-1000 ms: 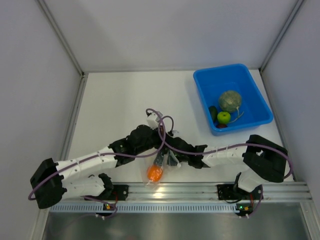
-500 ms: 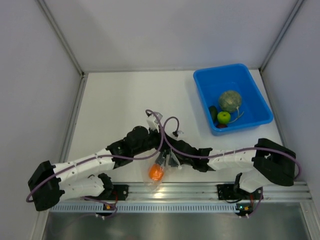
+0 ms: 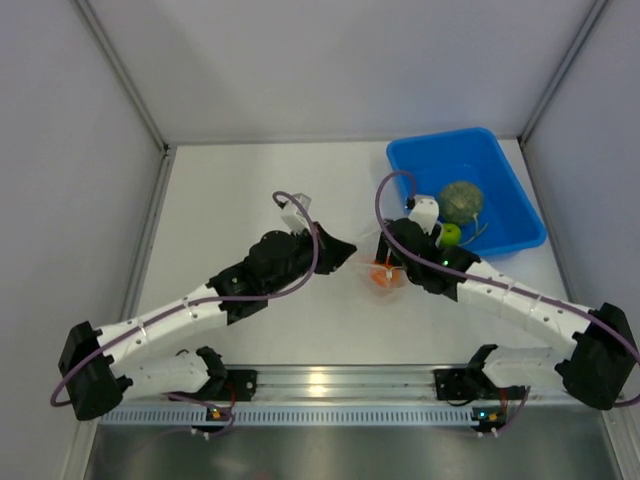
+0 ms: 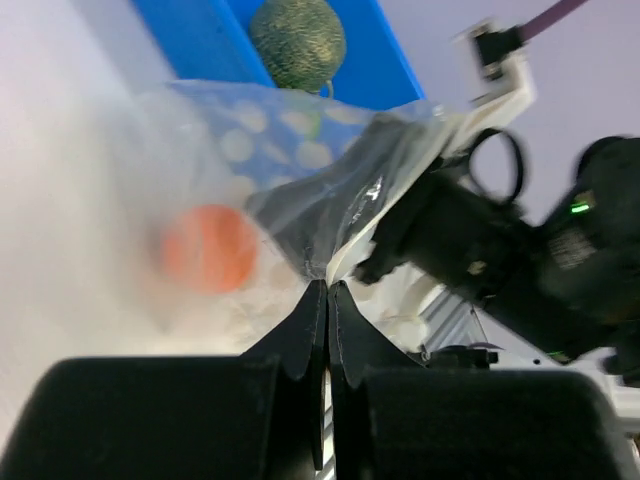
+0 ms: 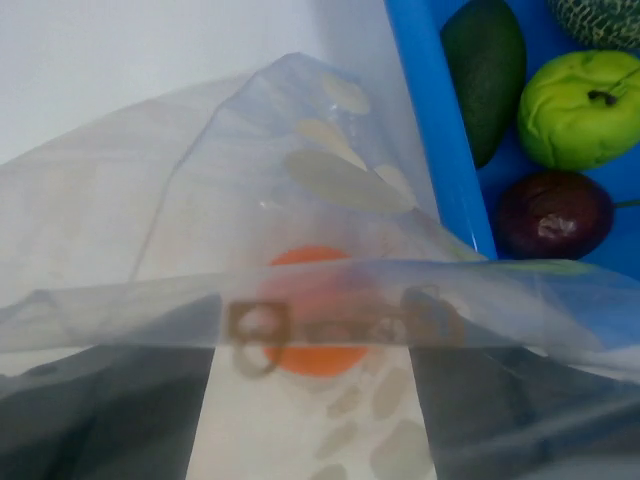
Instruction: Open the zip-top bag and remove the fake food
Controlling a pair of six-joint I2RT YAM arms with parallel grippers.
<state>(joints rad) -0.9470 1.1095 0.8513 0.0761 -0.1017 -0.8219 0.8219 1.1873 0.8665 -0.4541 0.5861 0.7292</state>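
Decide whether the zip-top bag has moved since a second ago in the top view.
Yes. The zip-top bag has moved away from the front rail, up and rightward, and is now close to the blue bin.

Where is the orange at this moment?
In the top view the orange lies inside the zip-top bag, right of centre, beside the near left corner of the blue bin.

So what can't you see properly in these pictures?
Right wrist view: the right arm's jaws are only dark blurs behind the bag; grip unclear.
Top view: the bag's mouth is too small to judge open or zipped.
Right wrist view: the melon is cut off by the top edge.
Left wrist view: the orange is blurred by plastic.
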